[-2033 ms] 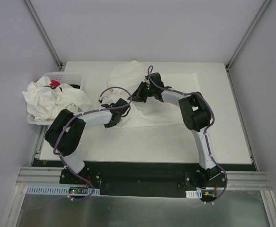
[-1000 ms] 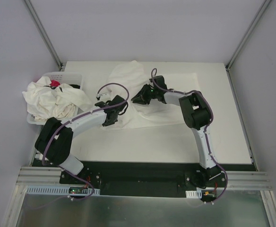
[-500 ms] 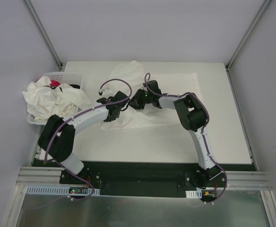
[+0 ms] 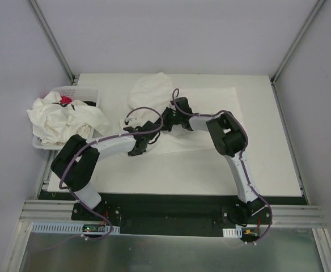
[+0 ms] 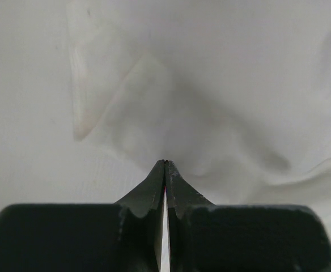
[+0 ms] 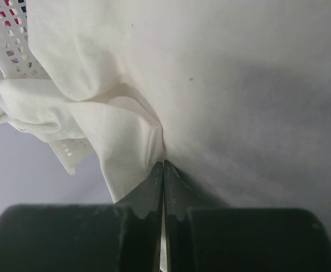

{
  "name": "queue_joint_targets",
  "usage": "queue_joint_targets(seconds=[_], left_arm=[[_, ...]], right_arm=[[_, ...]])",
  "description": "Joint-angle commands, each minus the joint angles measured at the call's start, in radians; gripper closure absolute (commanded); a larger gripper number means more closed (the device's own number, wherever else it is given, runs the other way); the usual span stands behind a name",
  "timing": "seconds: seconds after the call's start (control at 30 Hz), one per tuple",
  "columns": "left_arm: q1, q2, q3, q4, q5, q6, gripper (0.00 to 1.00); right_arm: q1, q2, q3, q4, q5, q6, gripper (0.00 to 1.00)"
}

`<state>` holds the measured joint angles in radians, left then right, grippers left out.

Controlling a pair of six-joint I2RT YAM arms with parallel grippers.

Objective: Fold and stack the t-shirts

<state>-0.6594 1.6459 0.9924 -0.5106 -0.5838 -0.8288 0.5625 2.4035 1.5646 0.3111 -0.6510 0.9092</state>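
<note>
- From the top view you are looking at a white table (image 4: 267, 164), and the spread t-shirt (image 4: 151, 90) is lying on its middle and far part, with one end bunched at the far side.
- The left gripper (image 4: 137, 148) is moving just over the near left part of this shirt, and the right gripper (image 4: 164, 122) is sitting just beside it, a little farther and to the right.
- At the left edge a white basket (image 4: 77, 90) is standing. A heap of t-shirts (image 4: 60, 122) is spilling out of it, and a small red packet (image 4: 67, 100) is showing at its far side.
- In the left wrist view the left gripper (image 5: 165, 163) is keeping its jaws clenched, tips together. The spread t-shirt (image 5: 222, 85) is filling the view, and its creases are not running in to the tips, so the tips seem to be empty above the cloth.
- In the right wrist view the right gripper (image 6: 164, 163) is also clenching, and it is nipping a small fold of the spread t-shirt (image 6: 239, 73) right at the tips.
- The basket (image 6: 9, 39) is appearing in the upper left corner of this view, partly under cloth.
</note>
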Motion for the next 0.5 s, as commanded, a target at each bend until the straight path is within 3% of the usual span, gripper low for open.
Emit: queue_joint_targets(seconds=[0.0,0.3,0.47], left_arm=[[-0.049,-0.077,-0.087,-0.035,0.055,-0.087,1.0],[-0.092,-0.06,-0.112,-0.06,0.082,-0.125,1.0],[-0.098,-0.063,-0.077,-0.085,0.018,-0.115,1.0]], right_arm=[[-0.013,0.026,0.048,0.011,0.01,0.005,0.99],[-0.061,0.017,0.046,0.005,0.01,-0.004,0.99],[-0.085,0.003,0.023,0.005,0.011,-0.018,0.99]])
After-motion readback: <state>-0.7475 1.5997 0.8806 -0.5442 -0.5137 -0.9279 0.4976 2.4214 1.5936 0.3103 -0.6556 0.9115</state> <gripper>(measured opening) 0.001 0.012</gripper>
